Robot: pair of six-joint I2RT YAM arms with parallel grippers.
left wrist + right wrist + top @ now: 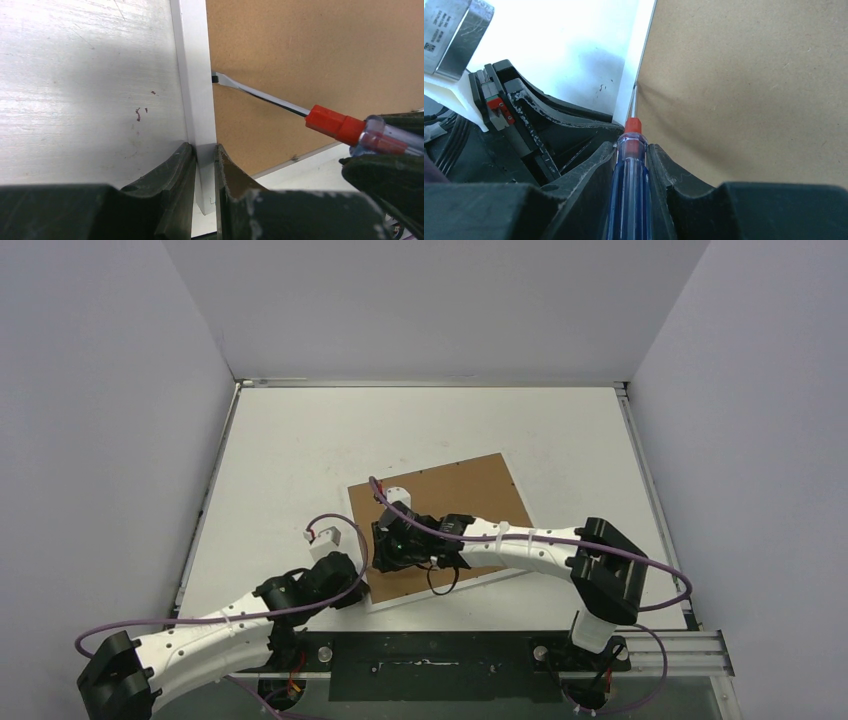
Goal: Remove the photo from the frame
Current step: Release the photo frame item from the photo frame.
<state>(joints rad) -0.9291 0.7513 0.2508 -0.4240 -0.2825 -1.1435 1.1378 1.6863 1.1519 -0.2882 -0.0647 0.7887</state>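
Looking at the frame, I see it lying face down on the white worktop, turned at a slant, near the middle and a little toward the arms. Its brown backing board faces up inside the narrow white border strip. The photo is not visible in any view, so I cannot say where it sits. My left hand is at the frame's near left corner, its two fingers clamped together on the white border strip, one on each side. My right hand reaches across the board from the right and is closed around the blue-and-red handle of a small screwdriver, with the handle lying lengthwise between the fingers. The screwdriver's metal shaft slopes down over the board. Its flat tip meets a small black tab at the seam where the board meets the white strip, just beyond the left hand's grip.
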